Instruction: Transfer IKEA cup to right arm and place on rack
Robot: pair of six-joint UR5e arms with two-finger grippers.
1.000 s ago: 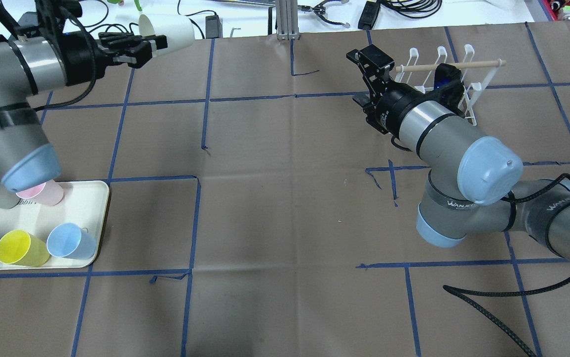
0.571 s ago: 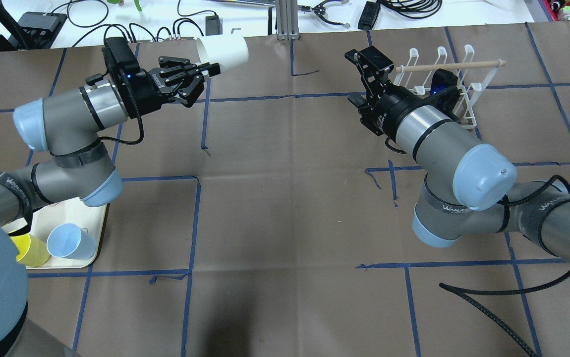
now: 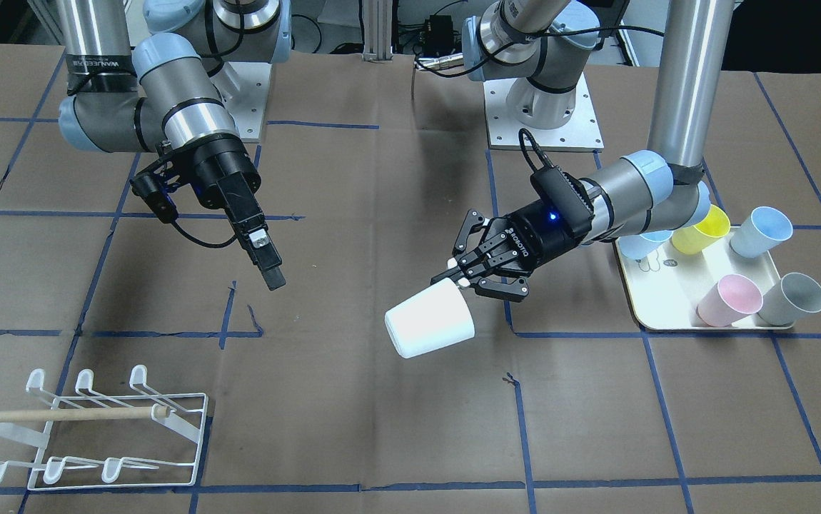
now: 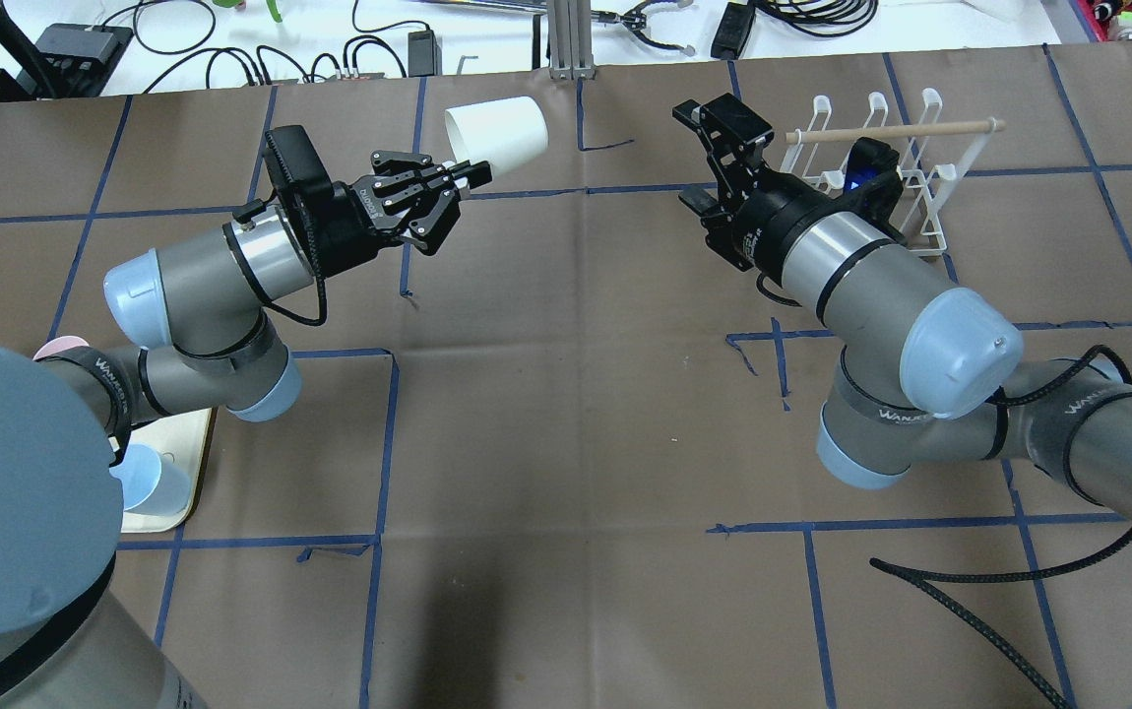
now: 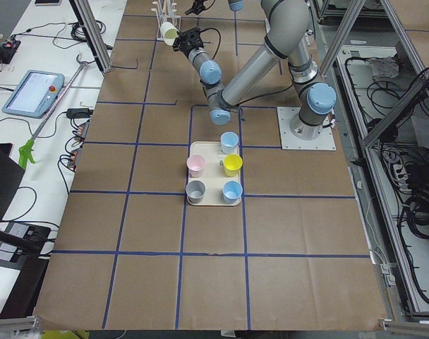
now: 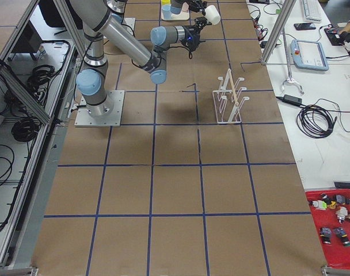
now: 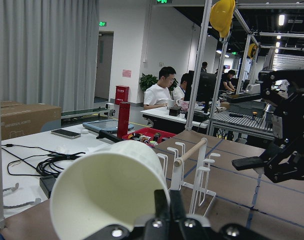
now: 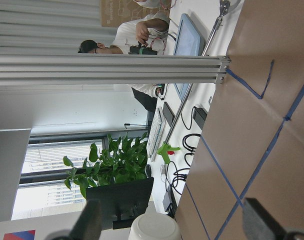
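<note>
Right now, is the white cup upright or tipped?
Tipped: the left gripper holds the white cup sideways by its rim, base pointing away.

Plain white cup (image 3: 430, 326). White-wire rack (image 3: 61, 414), pale wood dowel. Brown table (image 3: 382, 442), blue tape grid. Cream tray (image 3: 667, 300); on tray: pink cup (image 3: 728, 300), grey cup (image 3: 792, 300), yellow cup (image 3: 703, 228), pale blue cup (image 3: 760, 232).

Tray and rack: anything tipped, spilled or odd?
Nothing stands out. The coloured plastic cups stand upright on the cream rectangular tray, the white wire rack stands upright, and the left claw holds the white cup sideways.
</note>
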